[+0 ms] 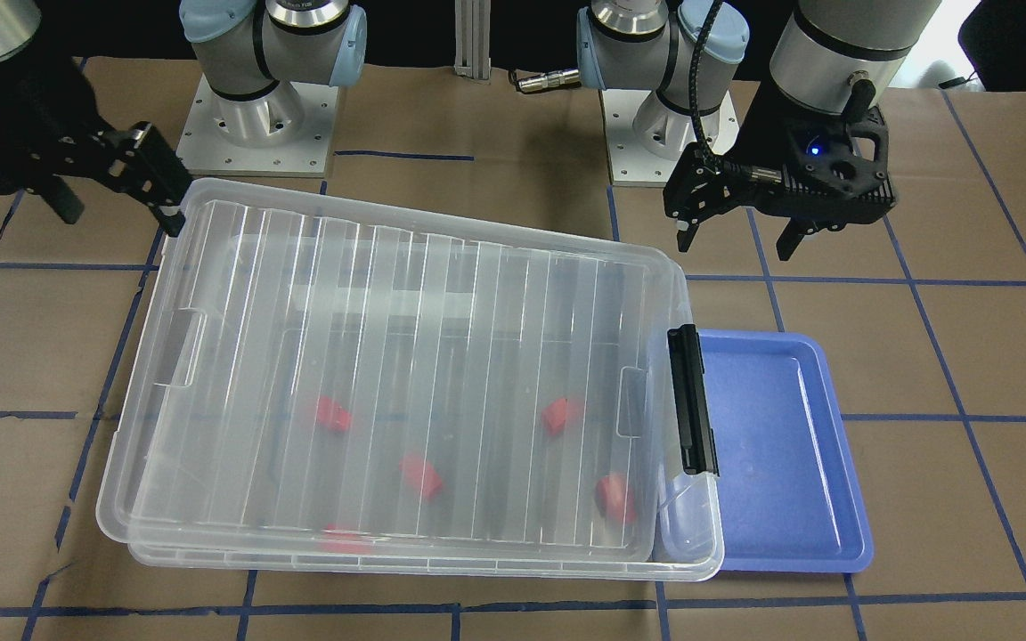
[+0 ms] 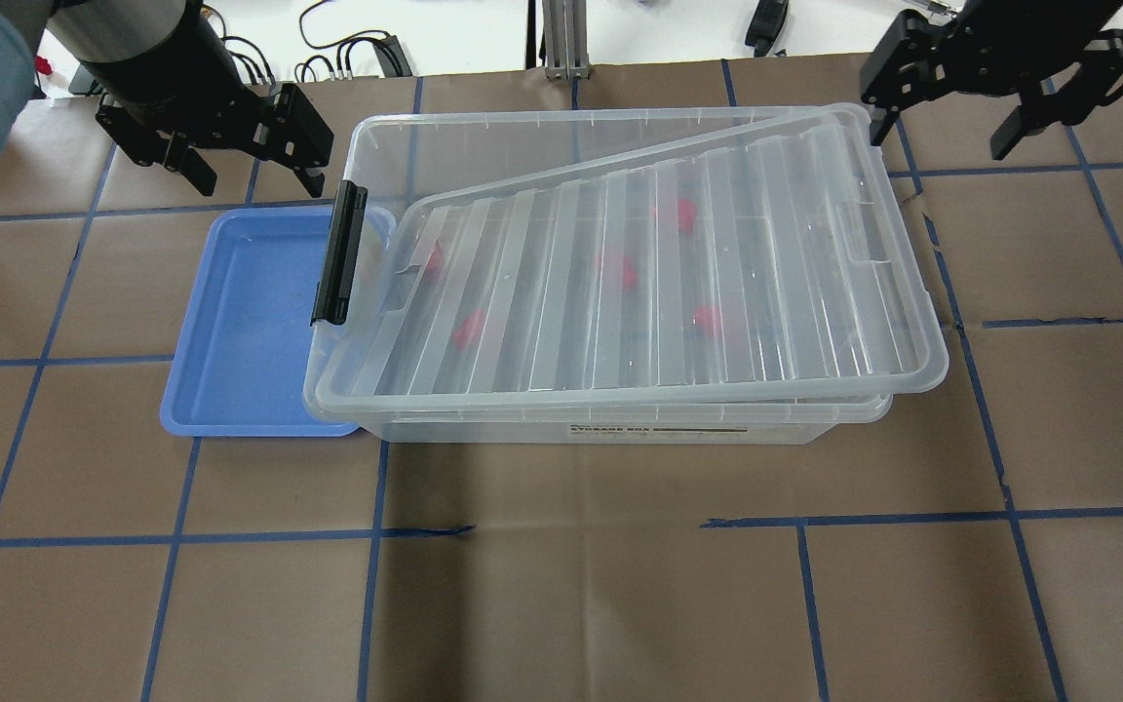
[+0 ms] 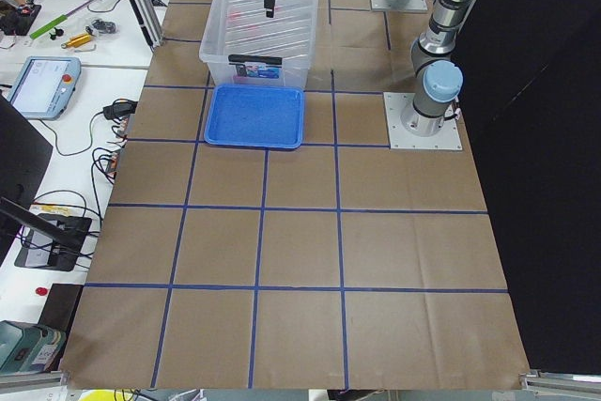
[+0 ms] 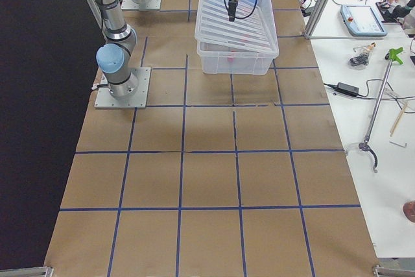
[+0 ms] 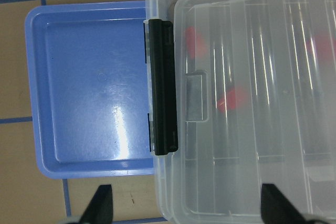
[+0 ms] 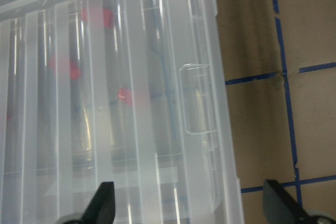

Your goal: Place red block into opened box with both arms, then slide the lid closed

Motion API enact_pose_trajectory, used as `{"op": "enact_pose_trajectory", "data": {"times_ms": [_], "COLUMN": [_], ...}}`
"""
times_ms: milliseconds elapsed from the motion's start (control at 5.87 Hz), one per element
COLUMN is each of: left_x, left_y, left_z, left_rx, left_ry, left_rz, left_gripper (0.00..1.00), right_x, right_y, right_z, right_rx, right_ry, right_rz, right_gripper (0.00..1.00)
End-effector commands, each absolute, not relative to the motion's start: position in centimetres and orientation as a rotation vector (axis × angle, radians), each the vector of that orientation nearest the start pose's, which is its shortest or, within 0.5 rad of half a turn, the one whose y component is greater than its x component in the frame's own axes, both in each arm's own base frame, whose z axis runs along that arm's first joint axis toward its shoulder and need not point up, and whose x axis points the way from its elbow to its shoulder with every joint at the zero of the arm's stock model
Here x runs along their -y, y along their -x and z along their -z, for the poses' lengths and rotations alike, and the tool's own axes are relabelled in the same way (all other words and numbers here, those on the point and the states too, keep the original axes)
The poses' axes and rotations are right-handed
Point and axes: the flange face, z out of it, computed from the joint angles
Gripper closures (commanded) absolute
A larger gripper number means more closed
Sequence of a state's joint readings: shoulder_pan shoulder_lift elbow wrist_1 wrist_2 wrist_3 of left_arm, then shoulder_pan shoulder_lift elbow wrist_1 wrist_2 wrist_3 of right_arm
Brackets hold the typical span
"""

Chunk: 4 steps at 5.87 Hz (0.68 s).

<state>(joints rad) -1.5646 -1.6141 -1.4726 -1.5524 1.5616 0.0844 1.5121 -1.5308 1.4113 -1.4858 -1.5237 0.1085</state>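
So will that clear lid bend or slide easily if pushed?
The lid looks thin, yet its ribs probably keep it fairly stiff. Smooth plastic resting on the rim of the box should slide readily. Lying askew, it may pivot rather than travel straight.

Left claw point(image 2: 248, 174) spread wide, empty, fingers pointing down. Right claw point(image 2: 940, 136) likewise spread, empty, pointing down.

Blue tray point(image 2: 240, 322) flat on brown-paper table point(image 2: 561, 585), left side, nothing in it; blue tape grid point(image 2: 369, 585) across the paper; alu post point(image 2: 559, 39) at far edge, approx centre; white bench off far table edge w/ teach pendant point(image 3: 42, 86), cables, black power brick point(image 4: 347, 87).
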Motion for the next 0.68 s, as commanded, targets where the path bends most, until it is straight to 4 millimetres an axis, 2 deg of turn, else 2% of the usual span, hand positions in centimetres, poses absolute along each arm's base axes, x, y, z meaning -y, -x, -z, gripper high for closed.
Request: {"op": "enact_pose_trajectory", "data": {"times_ms": [0,511], "left_x": [51.74,51.77], "left_y": [13.10,13.10], "left_z": [-51.68,-51.51], "left_rx": [-3.143,-3.143], "left_ry": [-0.124,-0.121], "left_rz": [0.116,0.109], "left_gripper": [0.02,0.02], "right_x": [51.32,51.44], "right_y": [-14.72,-14.63], "right_z": [-53.28,-52.84], "right_rx": [-3.087,-3.090], "right_ry": [-0.227,-0.208], "right_rz": [0.020,0.018], "right_gripper": [0.00,0.00]}}
